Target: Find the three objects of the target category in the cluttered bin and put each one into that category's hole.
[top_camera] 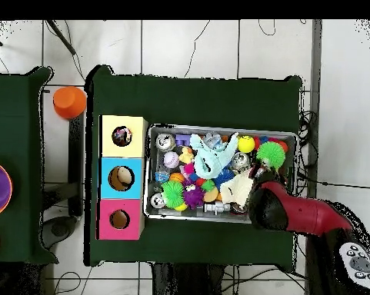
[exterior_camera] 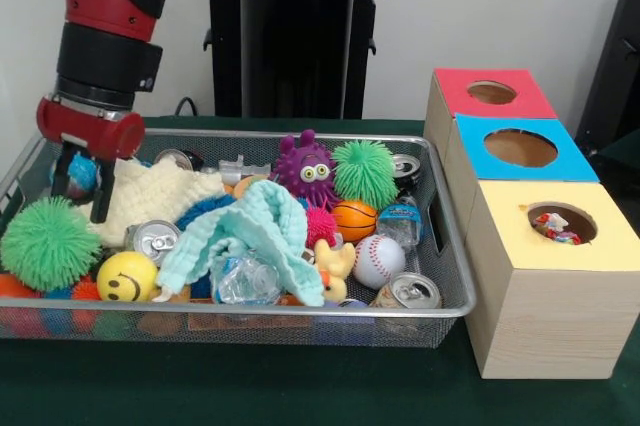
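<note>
- The tool (exterior_camera: 85,181) hangs at the left end of the wire-mesh bin (exterior_camera: 300,139) in the front view, down among the clutter, its dark fingers (exterior_camera: 101,194) apart with a small blue ball between them.
- Just beside the tool lies the cream-yellow knitted cloth (exterior_camera: 160,198), spread over the back-left part of the bin; whether the fingers touch it I cannot tell.
- A pale mint-green knitted cloth (exterior_camera: 250,241) drapes over the middle of the heap — partly covering a crumpled clear plastic bottle (exterior_camera: 245,281).
- Around them: a green spiky ball (exterior_camera: 48,243), a yellow smiley ball (exterior_camera: 127,276), a silver can (exterior_camera: 155,239), a purple spiky toy with eyes (exterior_camera: 305,169), a second green spiky ball (exterior_camera: 365,173), a small basketball (exterior_camera: 355,219), a baseball (exterior_camera: 378,261) and another can (exterior_camera: 407,292) at the front right.
- To the right of the bin on the green tabletop (exterior_camera: 250,386) stand three wooden boxes in a row: red-topped (exterior_camera: 455,86) farthest, blue-topped (exterior_camera: 570,159) in the middle, the yellow-topped box (exterior_camera: 520,246) nearest.
- Inside the yellow box's hole (exterior_camera: 561,223) something multicoloured shows — a confetti-patterned cloth (exterior_camera: 558,229), only partly visible.
- From overhead, the red arm (top_camera: 303,215) reaches in over the bin's right end.
</note>
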